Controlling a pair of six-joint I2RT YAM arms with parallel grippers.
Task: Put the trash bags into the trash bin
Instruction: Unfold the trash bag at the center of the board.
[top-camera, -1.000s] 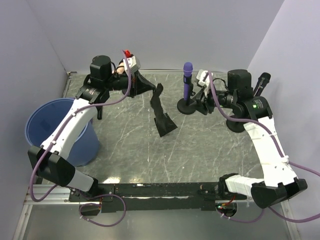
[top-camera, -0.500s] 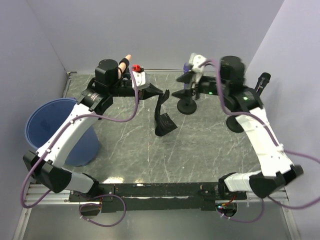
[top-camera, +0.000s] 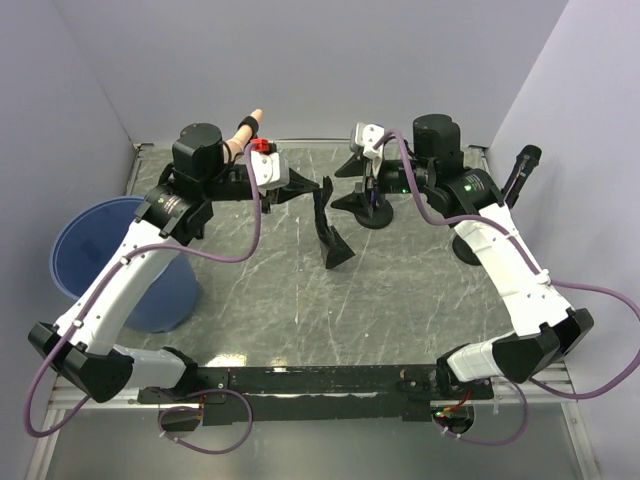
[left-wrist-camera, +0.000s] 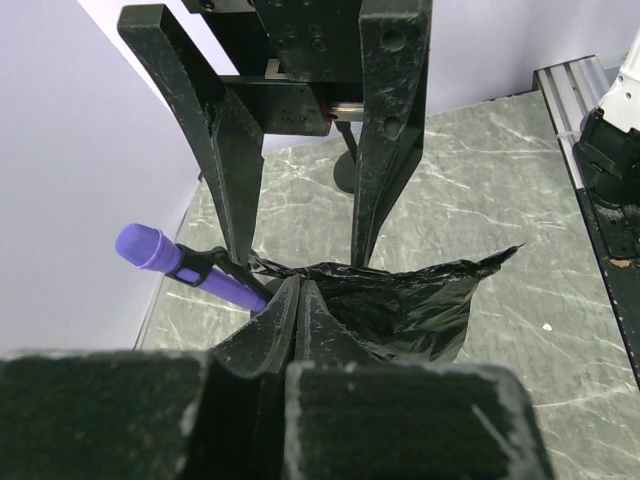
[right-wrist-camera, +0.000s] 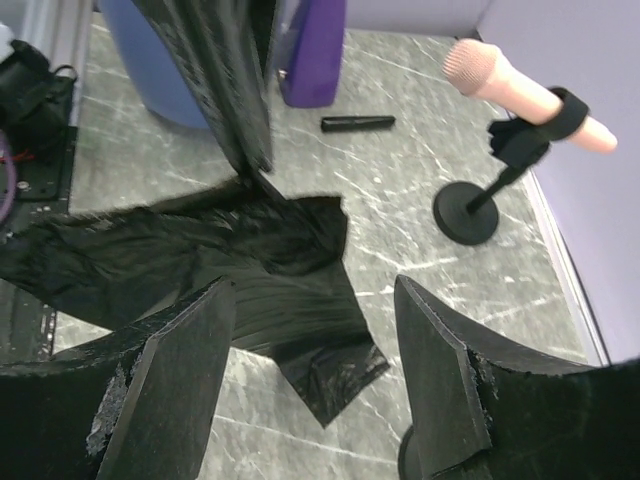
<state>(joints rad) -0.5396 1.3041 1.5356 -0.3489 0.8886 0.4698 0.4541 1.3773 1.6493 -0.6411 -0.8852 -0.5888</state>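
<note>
Top external view showed the left tool (top-camera: 318, 188) clamped on the upper edge of a black bag (top-camera: 333, 240). The bag hung from that grip just past the middle of the bench (top-camera: 420, 300), toward 12 o'clock, and its lower end appeared to rest on the surface. The left wrist view confirmed this: the jaws were closed tight on crumpled plastic, with the rest of the bag (left-wrist-camera: 400, 305) sagging beyond them.

The right tool (top-camera: 352, 198) faced the left one from 2 o'clock, beside the purple mic (top-camera: 372, 178). Its jaws stood wide apart and held nothing; from its own wrist camera the bag (right-wrist-camera: 200, 250) lay below and ahead of them. A pink mic (top-camera: 247, 125) stood on its stand at 11 o'clock.

The bin (top-camera: 160, 295) sat at the bench's 9 o'clock edge, upright, well apart from the bag and partly hidden by the left arm. Nothing dark showed in the part of its interior in view.

I judged the step to be the right tool closing in to grip the bag's upper edge too — bag gripped, not yet delivered. The next move called for the right tool to close on the bag's upper edge beside the left one, and only then for the left one to open. The right tool had to stay clear of the purple mic. Only one bag was in view.
</note>
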